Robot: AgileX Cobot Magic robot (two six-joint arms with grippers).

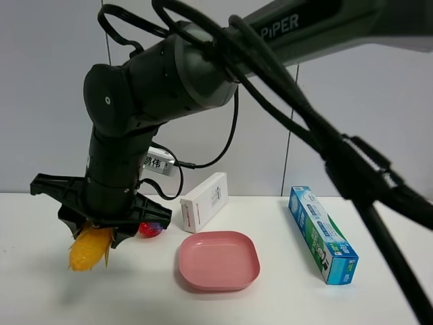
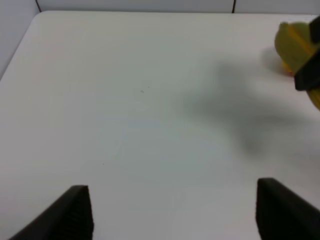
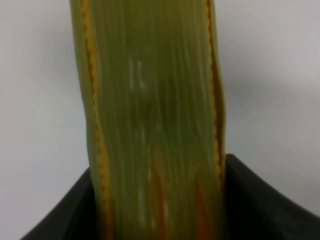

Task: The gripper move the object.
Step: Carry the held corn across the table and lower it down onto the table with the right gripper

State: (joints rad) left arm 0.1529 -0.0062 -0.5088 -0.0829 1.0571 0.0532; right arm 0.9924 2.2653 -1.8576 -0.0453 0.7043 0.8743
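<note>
Exterior high view: a thick dark arm [image 1: 203, 61] marked "PiPER" comes in from the upper right of the frame and bends down to the lower left. There the right gripper [image 1: 97, 233] is clamped on the toy corn [image 1: 88, 252]. The corn's yellow end hangs below the claw at the lower left, and its tip looks clear of the white table [image 1: 135, 298], with a soft shadow beneath it. A small red ball [image 1: 150, 230] shows just right of the gripper, partly hidden behind it. Further right, a white box [image 1: 203, 202] lies at the centre of the frame, and a pink plate [image 1: 218, 259] sits in front of it. A long blue-green box [image 1: 322, 233] lies at the right, well apart from the corn.

Left wrist view: the left gripper [image 2: 172, 215] hangs over bare table. Its 2 black fingers [image 2: 75, 212] stand wide apart in the lower corners of the frame, with nothing between them. The corn shows as a blurred yellow shape at the upper right edge, with a black part of the other claw across it.

Right wrist view: the corn fills the middle of the frame from top to bottom, showing a green-yellow husk with orange seams. The black fingers [image 3: 265, 205] press against both of its sides at the bottom of the frame.
</note>
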